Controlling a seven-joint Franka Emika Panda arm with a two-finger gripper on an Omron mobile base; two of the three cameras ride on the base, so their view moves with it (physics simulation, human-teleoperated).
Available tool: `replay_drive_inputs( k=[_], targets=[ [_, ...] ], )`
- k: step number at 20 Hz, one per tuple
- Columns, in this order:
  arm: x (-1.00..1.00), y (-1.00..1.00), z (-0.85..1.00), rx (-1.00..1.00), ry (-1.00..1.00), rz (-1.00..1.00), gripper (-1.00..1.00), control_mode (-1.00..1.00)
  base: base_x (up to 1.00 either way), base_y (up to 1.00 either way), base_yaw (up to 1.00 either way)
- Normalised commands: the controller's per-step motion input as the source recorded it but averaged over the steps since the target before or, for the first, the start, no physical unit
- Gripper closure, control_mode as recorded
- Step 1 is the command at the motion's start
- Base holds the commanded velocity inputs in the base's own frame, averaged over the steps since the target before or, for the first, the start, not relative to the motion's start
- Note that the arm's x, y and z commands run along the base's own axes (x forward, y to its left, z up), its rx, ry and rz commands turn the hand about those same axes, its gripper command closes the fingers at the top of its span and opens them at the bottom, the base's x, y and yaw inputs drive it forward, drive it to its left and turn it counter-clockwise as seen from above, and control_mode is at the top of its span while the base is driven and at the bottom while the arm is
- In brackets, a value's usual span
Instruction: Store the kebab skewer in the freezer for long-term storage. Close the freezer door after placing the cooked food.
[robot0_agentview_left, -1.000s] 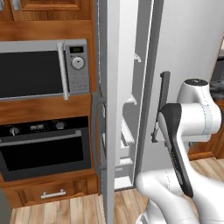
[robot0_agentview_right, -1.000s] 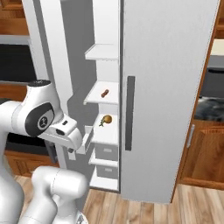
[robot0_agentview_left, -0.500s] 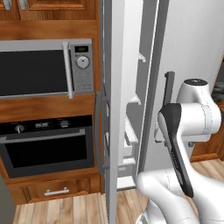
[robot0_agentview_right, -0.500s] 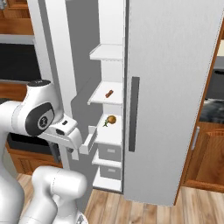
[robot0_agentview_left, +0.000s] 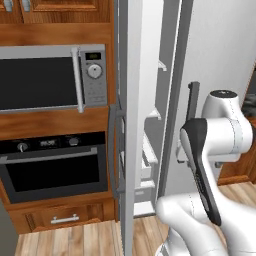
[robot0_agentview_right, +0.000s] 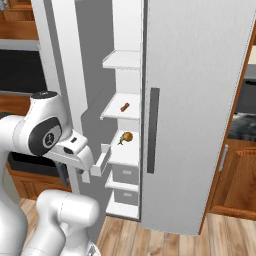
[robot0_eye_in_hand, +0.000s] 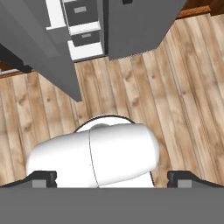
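The kebab skewer (robot0_agentview_right: 124, 107), small reddish-brown chunks on a stick, lies on a middle white shelf inside the freezer (robot0_agentview_right: 122, 60). The freezer door (robot0_agentview_right: 65, 75) stands wide open to the left of the shelves; in the left base view I see it edge-on (robot0_agentview_left: 131, 125) with its dark bar handle (robot0_agentview_left: 116, 150). My gripper (robot0_eye_in_hand: 112, 178) points down at the wooden floor, open and empty, its dark fingertips (robot0_eye_in_hand: 43, 177) wide apart. The hand hangs low in front of the open compartment, well apart from the kebab.
A round orange item (robot0_agentview_right: 127, 136) sits on the shelf below the kebab, above grey freezer drawers (robot0_agentview_right: 125, 175). The refrigerator's other door (robot0_agentview_right: 200, 100) is shut. A microwave (robot0_agentview_left: 45, 80) and wall oven (robot0_agentview_left: 55, 165) stand left of the freezer door. Wooden floor (robot0_eye_in_hand: 175, 87) lies below.
The whole scene has shifted a little in both base views, so the base has moved. The arm's pose, the open gripper, the kebab and the open door look the same.
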Motion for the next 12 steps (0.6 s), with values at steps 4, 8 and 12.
replay_drive_inputs(
  k=[4,8,12],
  targets=[
    [0.17,0.54,0.08,-0.02,-0.20,-0.02,-1.00,-1.00,0.00,0.00,0.00],
    [0.44,0.97,0.18,-0.14,-0.19,-0.08,-1.00,-1.00,0.00,0.00,0.00],
    [0.45,1.00,0.10,-0.26,-0.23,-0.21,-1.00,-1.00,0.00,0.00,0.00]
  ],
)
